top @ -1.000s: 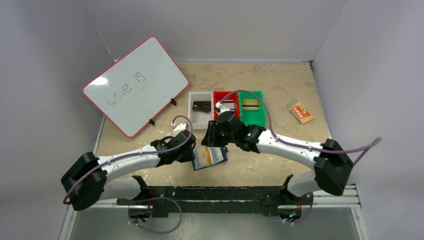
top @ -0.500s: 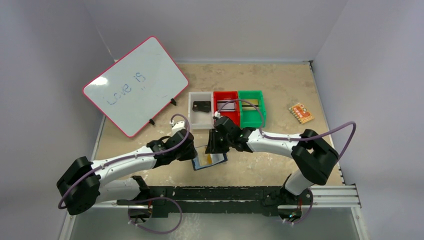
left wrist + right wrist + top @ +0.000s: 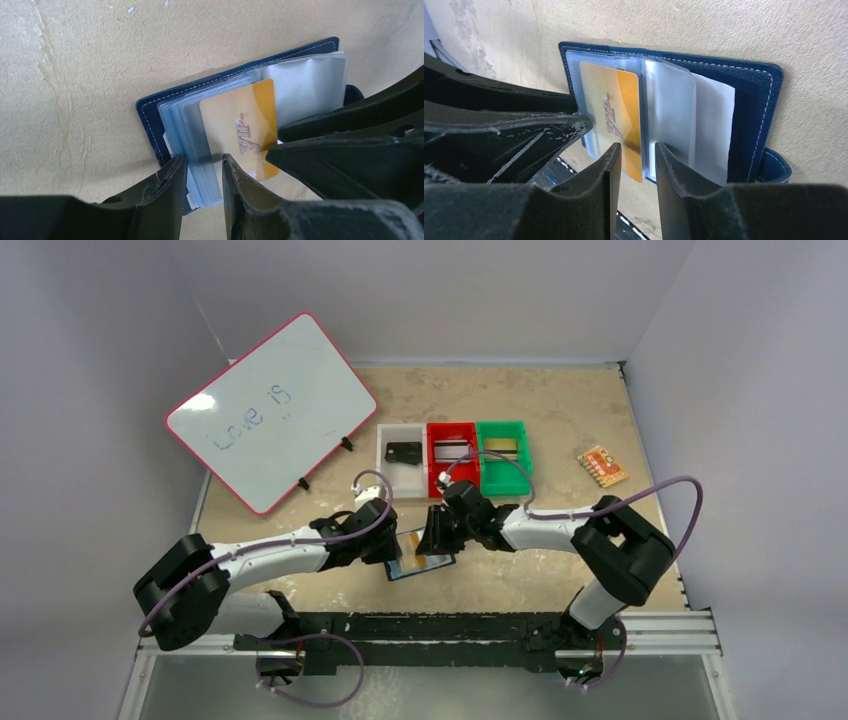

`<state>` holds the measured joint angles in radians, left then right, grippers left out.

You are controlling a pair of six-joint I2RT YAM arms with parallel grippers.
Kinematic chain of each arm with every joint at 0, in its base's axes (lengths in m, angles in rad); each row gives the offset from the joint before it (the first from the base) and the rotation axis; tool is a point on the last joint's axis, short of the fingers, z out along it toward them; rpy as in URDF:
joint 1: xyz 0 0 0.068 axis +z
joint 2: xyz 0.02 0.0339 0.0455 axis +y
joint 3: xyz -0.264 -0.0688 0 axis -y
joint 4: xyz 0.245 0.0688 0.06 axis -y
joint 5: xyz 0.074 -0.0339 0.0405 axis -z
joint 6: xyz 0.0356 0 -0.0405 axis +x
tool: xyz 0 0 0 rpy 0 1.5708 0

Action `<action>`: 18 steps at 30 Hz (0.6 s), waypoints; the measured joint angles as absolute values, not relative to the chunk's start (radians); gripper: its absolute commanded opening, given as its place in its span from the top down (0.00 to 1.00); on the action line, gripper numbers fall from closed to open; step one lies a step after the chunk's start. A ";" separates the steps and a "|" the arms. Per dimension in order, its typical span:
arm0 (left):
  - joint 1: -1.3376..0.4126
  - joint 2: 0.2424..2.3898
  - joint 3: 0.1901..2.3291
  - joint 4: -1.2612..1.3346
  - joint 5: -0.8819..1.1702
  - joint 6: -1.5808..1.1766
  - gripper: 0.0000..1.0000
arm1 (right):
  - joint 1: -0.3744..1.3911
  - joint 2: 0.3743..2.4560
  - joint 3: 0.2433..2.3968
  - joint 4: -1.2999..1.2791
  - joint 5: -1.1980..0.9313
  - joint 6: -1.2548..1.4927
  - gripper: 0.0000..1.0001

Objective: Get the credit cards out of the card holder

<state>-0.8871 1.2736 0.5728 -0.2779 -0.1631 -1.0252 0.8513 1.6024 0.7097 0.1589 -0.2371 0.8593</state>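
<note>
The navy-blue card holder [image 3: 425,566] lies open on the table in front of the arm bases, its clear sleeves fanned out. A gold VIP credit card [image 3: 240,125] sticks partly out of a sleeve. My left gripper [image 3: 202,160] is open, its fingers straddling the near edge of the sleeve stack. My right gripper [image 3: 636,147] is open too, with the corner of the gold card [image 3: 611,115] and a sleeve edge between its fingers. The two grippers meet over the holder [image 3: 749,100] from opposite sides, left gripper [image 3: 397,543] and right gripper [image 3: 433,537].
Behind the holder stand a white bin [image 3: 402,476], a red bin [image 3: 452,428] and a green bin [image 3: 502,426], each with a card-like item inside. A pink-framed whiteboard [image 3: 270,410] leans at the back left. An orange patterned piece [image 3: 601,466] lies at the right.
The right arm has come down and drawn in over the holder. The left gripper has edged right and its jaws have widened a little. The holder has stayed in place.
</note>
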 measured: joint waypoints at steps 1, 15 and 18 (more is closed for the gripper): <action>-0.887 1.282 0.573 -0.274 -0.160 -1.025 0.70 | 0.847 1.602 0.700 0.177 -0.247 0.861 0.68; -0.895 1.325 0.587 -0.257 -0.164 -1.010 0.76 | 0.786 1.618 0.556 0.456 -0.397 0.944 0.99; -0.898 1.325 0.587 -0.260 -0.172 -1.010 0.77 | 0.778 1.604 0.550 0.475 -0.408 0.954 1.00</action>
<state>-0.8982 1.3251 0.5873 -0.2596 -0.1722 -1.0100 0.7784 1.6043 0.5499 0.4751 -0.4080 0.9539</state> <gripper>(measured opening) 0.236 0.011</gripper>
